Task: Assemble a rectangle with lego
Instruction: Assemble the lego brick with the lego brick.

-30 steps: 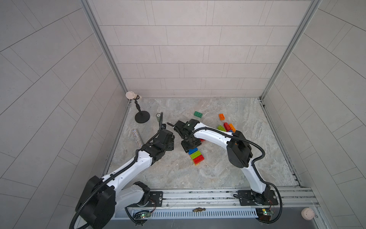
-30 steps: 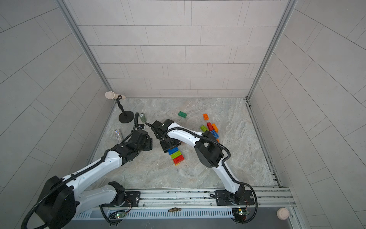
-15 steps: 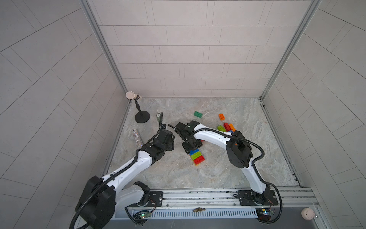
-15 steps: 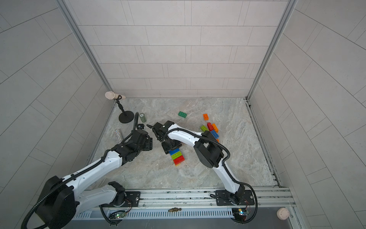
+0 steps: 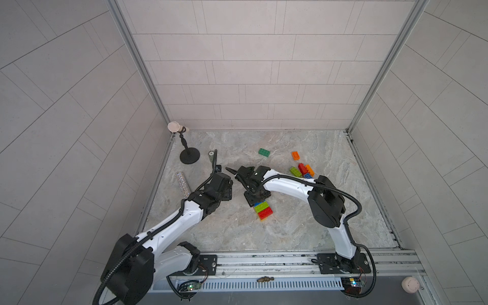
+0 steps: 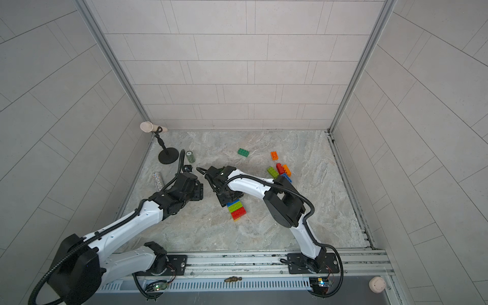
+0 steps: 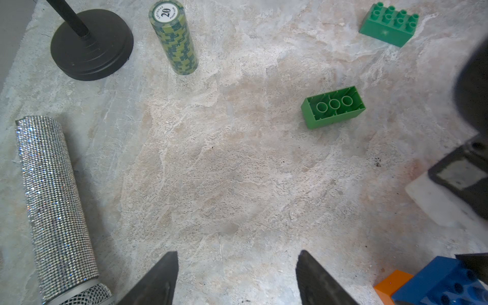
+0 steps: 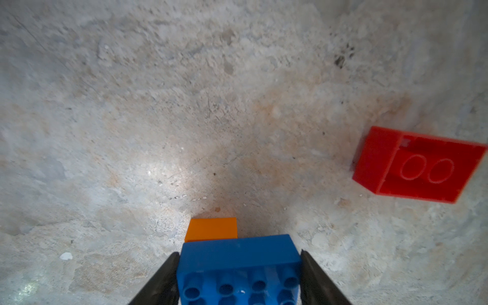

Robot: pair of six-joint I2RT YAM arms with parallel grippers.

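In the right wrist view my right gripper [image 8: 239,257] is shut on a blue lego brick [image 8: 237,266], studs facing the camera, with an orange brick [image 8: 212,228] showing just beyond and below it. In both top views that gripper [image 5: 257,196] hangs over the far end of a short row of blue [image 5: 260,204], lime [image 5: 262,208] and red [image 5: 265,214] bricks. My left gripper [image 7: 237,264] is open above bare floor, left of the row [image 6: 236,208]. A green brick [image 7: 333,107] lies upside down ahead of it, and a dark green one [image 7: 388,23] farther off.
A poker chip stack [image 7: 174,39], a black stand base [image 7: 91,45] and a glittery silver tube [image 7: 52,198] sit at the left. Loose lime, red, orange and blue bricks [image 5: 302,170] cluster at the right, with a lone orange brick [image 5: 295,155] behind. A red brick [image 8: 420,165] lies upside down.
My right gripper has shifted a little toward the front, closer onto the brick row. The left arm has not moved.
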